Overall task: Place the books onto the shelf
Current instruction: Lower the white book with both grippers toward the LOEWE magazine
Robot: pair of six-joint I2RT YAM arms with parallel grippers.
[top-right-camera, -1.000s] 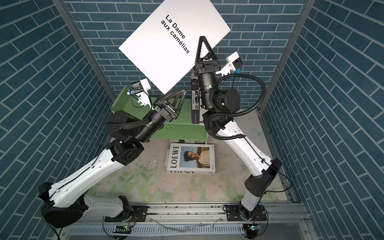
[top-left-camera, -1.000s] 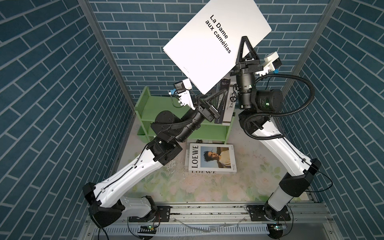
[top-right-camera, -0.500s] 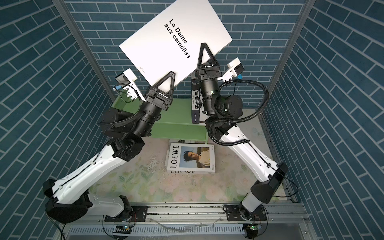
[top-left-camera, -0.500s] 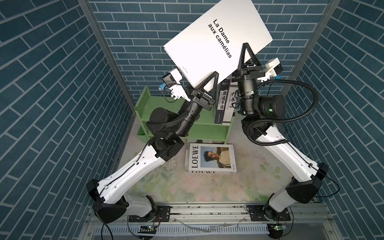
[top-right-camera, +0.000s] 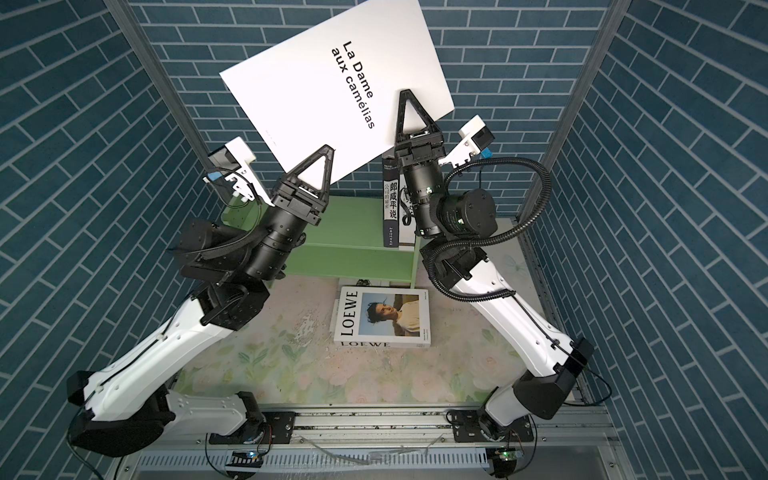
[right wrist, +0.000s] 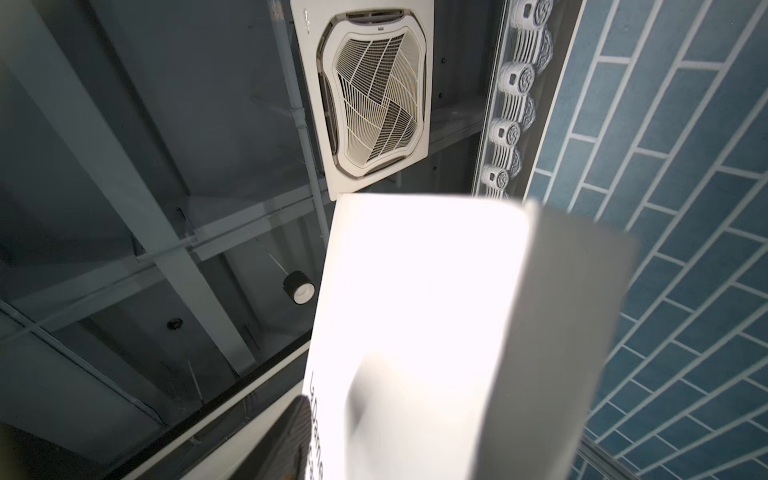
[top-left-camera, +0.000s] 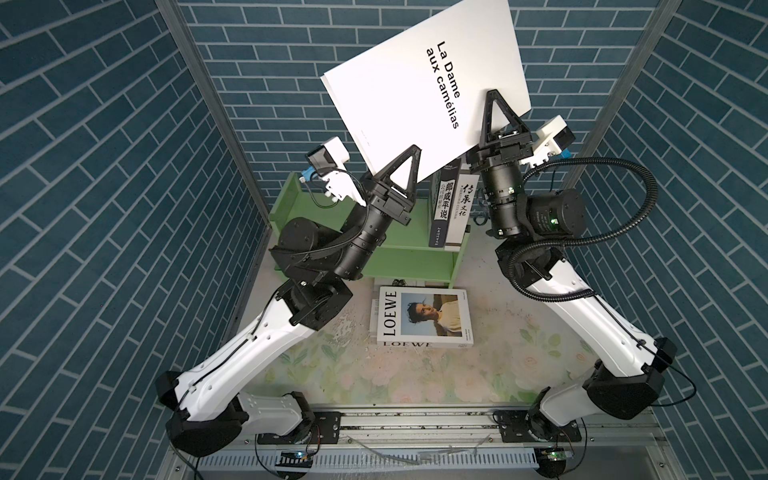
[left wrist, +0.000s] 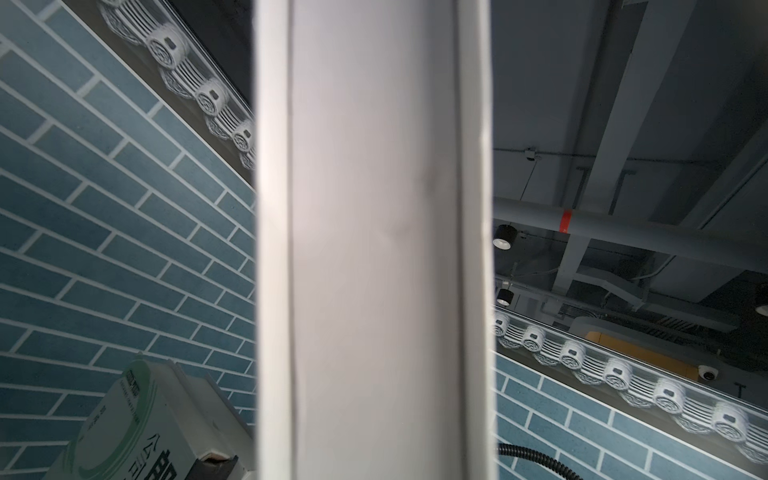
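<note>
The white book [top-left-camera: 415, 95] [top-right-camera: 316, 95] is in the air at 12 o'clock in both top views. It is tilted, cover toward the camera, above the shelf [top-left-camera: 399, 253] [top-right-camera: 353, 232] and touching neither shelf nor table [top-left-camera: 415, 374].

The left gripper [top-left-camera: 413, 153] [top-right-camera: 326, 156] meets the book's lower edge at about 6 o'clock from the book's middle. One finger lies across the cover and the other is hidden behind it, with the jaws still closing on the book. In the left wrist view the book's edge [left wrist: 374, 249] fills the middle as a pale band.

The right gripper [top-left-camera: 494, 104] [top-right-camera: 405, 104] reaches the same edge at about 4 o'clock, one finger over the cover. I cannot tell whether it pinches the book or stands loose. The right wrist view shows only the blurred book [right wrist: 415, 311] and a dark shape that may be a finger.

Two upright books [top-left-camera: 446, 199] [top-right-camera: 390, 203] stand at the shelf's 3 o'clock end. The LOEWE book [top-left-camera: 419, 318] [top-right-camera: 382, 318] lies flat on the table, cover up, just at 6 o'clock from the shelf, apart from both arms.
</note>
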